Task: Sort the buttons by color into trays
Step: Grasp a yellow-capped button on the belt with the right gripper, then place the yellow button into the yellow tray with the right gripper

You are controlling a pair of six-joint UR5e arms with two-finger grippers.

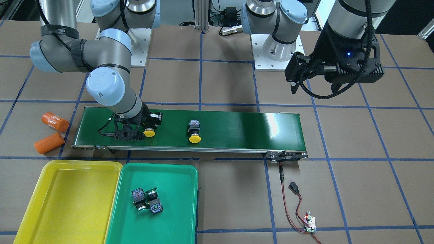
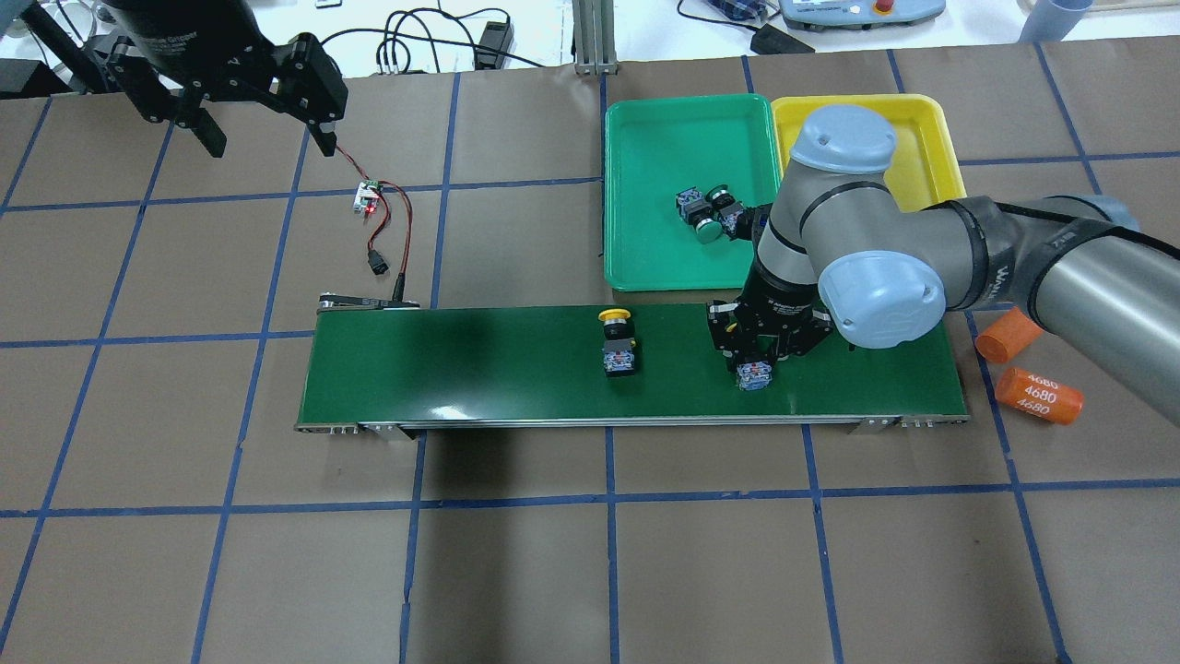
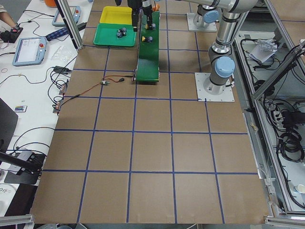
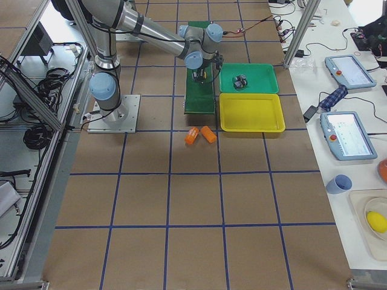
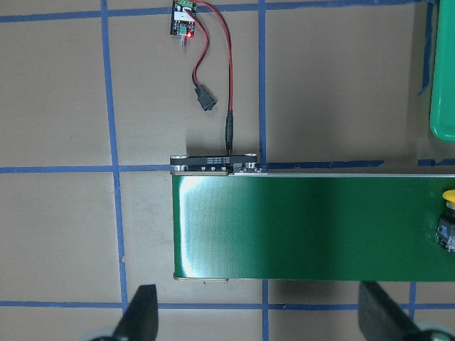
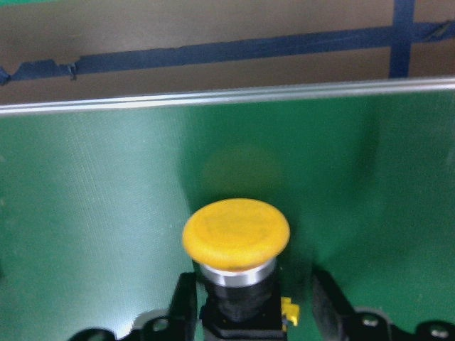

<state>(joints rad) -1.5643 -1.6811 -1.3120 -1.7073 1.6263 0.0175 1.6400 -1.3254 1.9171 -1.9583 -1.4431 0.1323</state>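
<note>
My right gripper [image 6: 252, 302] is low on the belt, open, and its fingers stand on either side of a yellow-capped button [image 6: 237, 233] that lies on its side; a small gap shows on one side. Further along the belt lies a second yellow button [image 1: 195, 136] on its own. Two green-capped buttons [image 1: 147, 200] lie together in the green tray [image 1: 178, 217]. Beside it is the yellow tray [image 1: 67, 203], which holds nothing. My left gripper [image 2: 267, 138] hangs open, high over the table past the belt's other end, with nothing between its fingers [image 5: 146, 316].
The long dark-green conveyor [image 1: 237, 125] runs across the table. Two orange cylinders [image 1: 55, 122], one marked 4680, lie off its end on the right arm's side. A small controller board [image 1: 309, 223] with red and black wires lies by the other end.
</note>
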